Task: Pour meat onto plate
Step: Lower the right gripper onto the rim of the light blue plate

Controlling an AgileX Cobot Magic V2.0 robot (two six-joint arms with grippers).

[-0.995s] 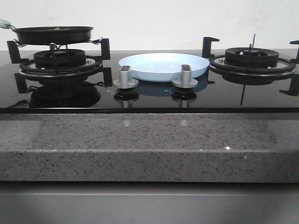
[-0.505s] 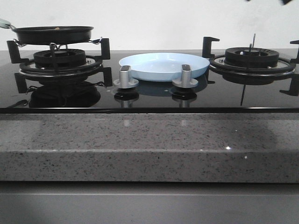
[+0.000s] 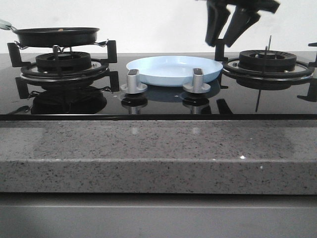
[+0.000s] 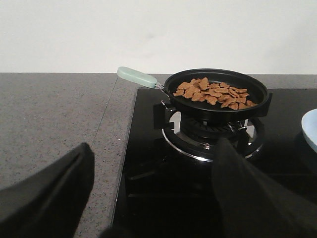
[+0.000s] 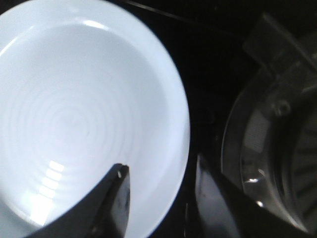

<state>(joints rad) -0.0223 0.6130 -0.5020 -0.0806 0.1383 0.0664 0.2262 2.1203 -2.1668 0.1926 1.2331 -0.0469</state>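
The meat [image 4: 213,93], a heap of small orange-brown chunks, lies in a black frying pan [image 4: 257,101] with a pale green handle [image 4: 137,77]. The pan [image 3: 57,35] sits on the left burner. My left gripper [image 4: 154,145] is open and empty, some way short of the pan over the hob's left edge; the front view does not show it. The pale blue plate [image 3: 173,69] rests mid-hob with nothing on it. My right gripper [image 3: 219,44] hangs open above the plate's right rim. In the right wrist view the plate [image 5: 74,114] has its rim between the open fingers of the right gripper [image 5: 161,166].
Two silver knobs [image 3: 133,82] [image 3: 196,81] stand in front of the plate. The right burner [image 3: 267,62] with its black pan supports is beside the right gripper. A speckled grey counter [image 3: 158,153] runs along the front, and grey counter [image 4: 54,119] lies left of the hob.
The right gripper has dropped into the front view from above and now hangs over the plate's right rim. Pan and plate have not moved.
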